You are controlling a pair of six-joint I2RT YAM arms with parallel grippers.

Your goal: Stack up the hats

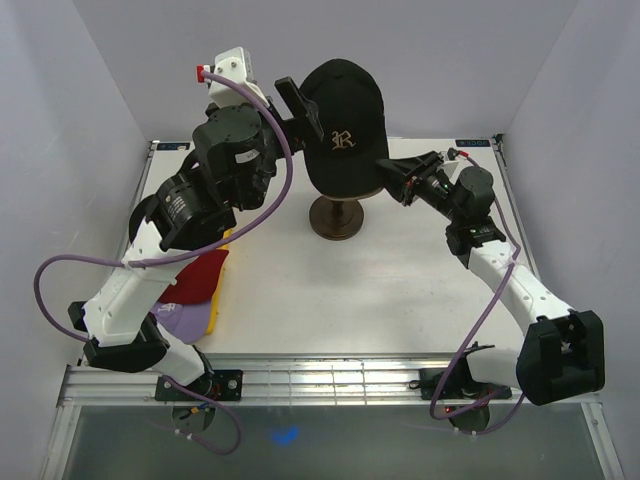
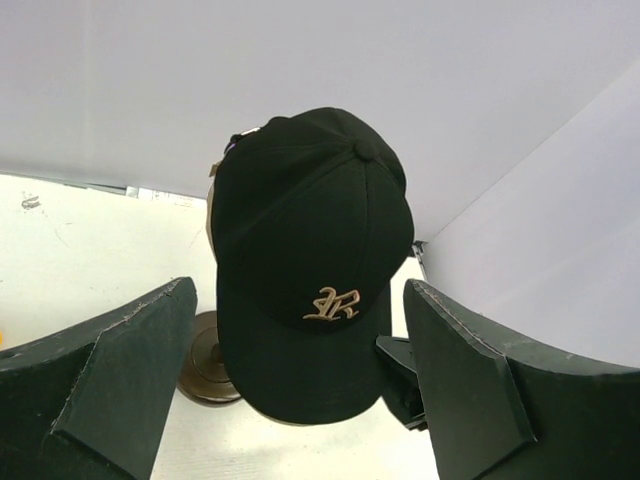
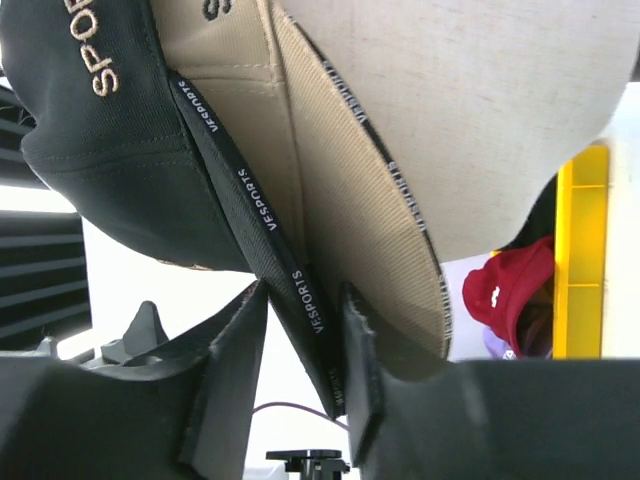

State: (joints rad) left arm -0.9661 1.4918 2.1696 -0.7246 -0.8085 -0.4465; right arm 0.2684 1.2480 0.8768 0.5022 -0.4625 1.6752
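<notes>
**Two grippers at the capped head**

The left gripper (image 2: 298, 290) is spread wide, with its dark fingers (image 2: 110, 380) on either side of the view. Straight ahead of it, the black cap with the gold emblem (image 2: 310, 250) tops the stack on the mannequin head (image 3: 480, 120). Below that arm, a red cap (image 1: 200, 272) and a lavender cap (image 1: 178, 322) lie on the yellow tray (image 3: 580, 250). The right gripper (image 3: 303, 290) is partly parted and straddles a black-taped brim edge. That edge lies beneath the black SPORT cap (image 3: 100, 150) and the tan cap (image 3: 380, 230), and a gap shows beside one finger.

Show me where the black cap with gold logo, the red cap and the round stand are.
black cap with gold logo (image 1: 345, 105): top view, crown.
red cap (image 1: 203, 276): top view, crown fabric.
round stand (image 1: 335, 222): top view, base disc.
</notes>
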